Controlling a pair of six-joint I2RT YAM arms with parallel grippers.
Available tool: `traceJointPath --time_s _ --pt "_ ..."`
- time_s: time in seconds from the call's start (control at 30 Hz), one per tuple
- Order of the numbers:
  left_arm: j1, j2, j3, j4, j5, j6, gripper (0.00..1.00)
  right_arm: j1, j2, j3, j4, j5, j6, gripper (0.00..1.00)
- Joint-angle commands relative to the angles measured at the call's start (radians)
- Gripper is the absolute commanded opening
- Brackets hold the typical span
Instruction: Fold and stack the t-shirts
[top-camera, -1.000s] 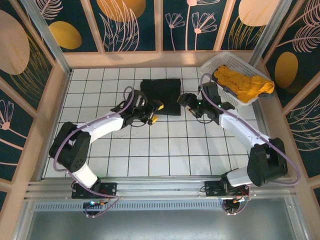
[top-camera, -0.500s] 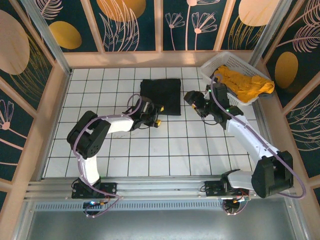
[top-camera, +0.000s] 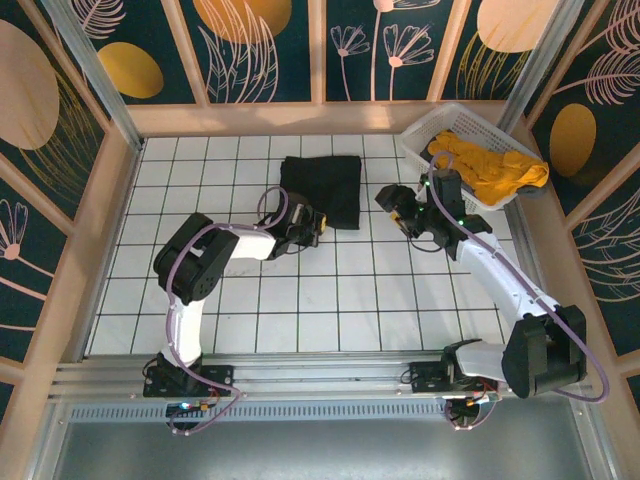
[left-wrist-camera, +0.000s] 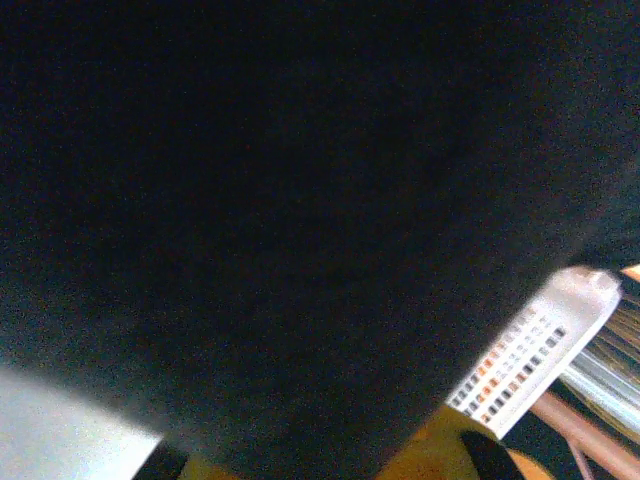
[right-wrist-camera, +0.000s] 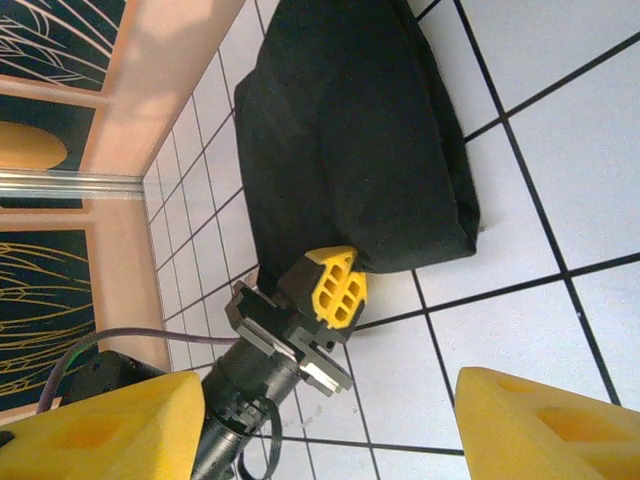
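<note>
Black t-shirt (top-camera: 322, 190), soft folded matte rectangle

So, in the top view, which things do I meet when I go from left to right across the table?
black shirt → right gripper, jaws open → orange shirt

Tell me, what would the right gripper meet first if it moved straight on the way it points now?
Probably the edge of the black t-shirt, close to the left gripper. If the right gripper tilts downward, the tiled table could come first; depth is unclear.
</note>
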Motion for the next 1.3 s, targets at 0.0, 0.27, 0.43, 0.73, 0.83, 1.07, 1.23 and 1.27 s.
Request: traceJointPath --time_s 0.0,0.27,0.43,0.73,0.83,1.07,1.23,1.27 --pt "0.063 0.006 0.014 0.061 -0.048 -0.004 0.0 -0.014 -0.023 0.002 -0.006 -0.025 0.005 0.67" --pt "0.332 -0.094 -0.088 0.106 0.026 0.166 0.0 -0.024 0.009 0.035 -0.006 -0.042 -0.02 0.67" --pt "0.56 -0.099 -0.064 0.023 0.13 0.409 0.0 -0.025 0.047 0.049 0.019 -0.072 -0.027 0.67" --pt "0.85 -0.126 -0.117 0.048 0.18 0.472 0.0 -0.024 0.106 0.07 0.035 -0.101 -0.044 0.66" --pt "0.874 -0.119 -0.103 0.045 0.2 0.495 0.0 -0.026 0.122 0.078 0.036 -0.11 -0.05 0.66" --pt "0.878 -0.047 0.022 -0.041 0.291 0.656 0.0 -0.026 0.161 0.111 0.039 -0.136 -0.069 0.66" --pt "0.878 -0.009 0.1 -0.123 0.317 0.741 0.0 -0.024 0.178 0.111 0.075 -0.183 -0.076 0.66" --pt "0.878 -0.006 0.112 -0.136 0.322 0.754 0.0 -0.024 0.18 0.11 0.091 -0.196 -0.076 0.66"
